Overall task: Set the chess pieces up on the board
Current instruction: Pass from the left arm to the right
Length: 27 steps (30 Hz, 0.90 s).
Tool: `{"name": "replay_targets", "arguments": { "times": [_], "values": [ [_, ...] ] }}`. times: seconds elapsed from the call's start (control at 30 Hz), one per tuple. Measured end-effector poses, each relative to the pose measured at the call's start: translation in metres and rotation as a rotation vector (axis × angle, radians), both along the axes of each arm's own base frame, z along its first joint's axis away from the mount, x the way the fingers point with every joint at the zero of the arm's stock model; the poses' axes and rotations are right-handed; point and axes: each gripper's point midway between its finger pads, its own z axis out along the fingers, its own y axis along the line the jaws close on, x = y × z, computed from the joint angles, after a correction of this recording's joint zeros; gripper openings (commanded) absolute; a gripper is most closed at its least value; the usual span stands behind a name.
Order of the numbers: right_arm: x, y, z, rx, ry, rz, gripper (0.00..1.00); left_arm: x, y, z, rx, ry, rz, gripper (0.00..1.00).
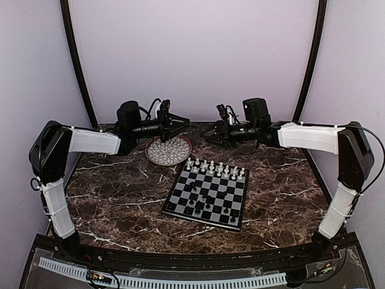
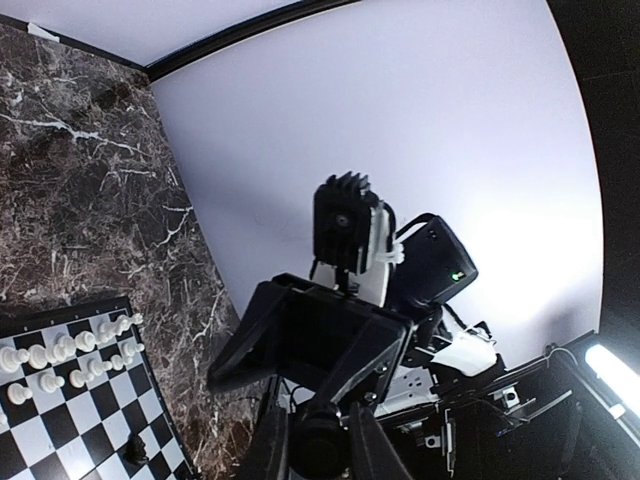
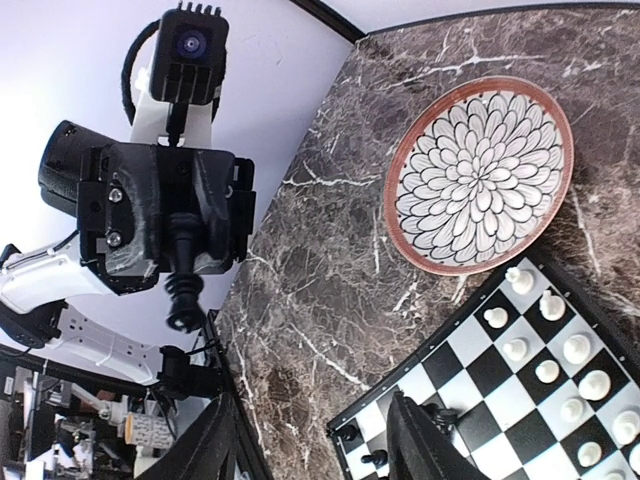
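Since the left pincer (image 1: 179,126) is clamped on a black piece (image 3: 180,295) in mid-air near the plate (image 1: 168,150), and the right pincer (image 1: 210,135) faces it with fingers spread wide and nothing between them, I read the step as: left hands this one over to the right. The board sits mid-way across the surface (image 1: 120,198), nearer the arm bases than both pincers. The white pieces (image 1: 215,168) fill its two far rows; more black pieces (image 1: 207,205) stand scattered on middle and near squares.

To do it well:
- Right arm moves in and grips the piece first.
- Left holds the piece in mid-air until the right has gripped it, then lets go; the right goes high over the white rows and comes down vertical on a free near-row square.
- The right lets go only once the base is seated.
- Neighbours are tight, so open narrow.

Can't tell:
- Which chessman it is. It's only a dark turned shape.
- Left wrist view crops its own fingers at the bottom edge.
- Black on black squares is hard to count from the top, so which near squares are free is unclear.
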Motion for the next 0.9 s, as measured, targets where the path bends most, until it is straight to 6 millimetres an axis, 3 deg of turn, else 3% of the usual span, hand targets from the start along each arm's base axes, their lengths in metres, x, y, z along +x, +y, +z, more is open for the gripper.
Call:
{"name": "replay_targets", "arguments": {
  "times": [0.13, 0.4, 0.67, 0.9],
  "values": [
    [0.006, 0.012, 0.001, 0.047, 0.033, 0.03, 0.53, -0.002, 0.003, -0.002, -0.035, 0.023, 0.016, 0.12],
    [0.006, 0.022, 0.029, 0.157, 0.012, 0.076, 0.48, -0.004, 0.004, -0.005, -0.058, 0.05, 0.021, 0.12],
    [0.003, 0.03, 0.024, 0.184, 0.048, 0.111, 0.4, -0.009, -0.004, -0.01, -0.062, 0.069, 0.001, 0.12],
    [0.003, 0.031, 0.026, 0.2, 0.057, 0.112, 0.25, -0.01, -0.011, -0.02, -0.054, 0.097, -0.015, 0.12]
  ]
}}
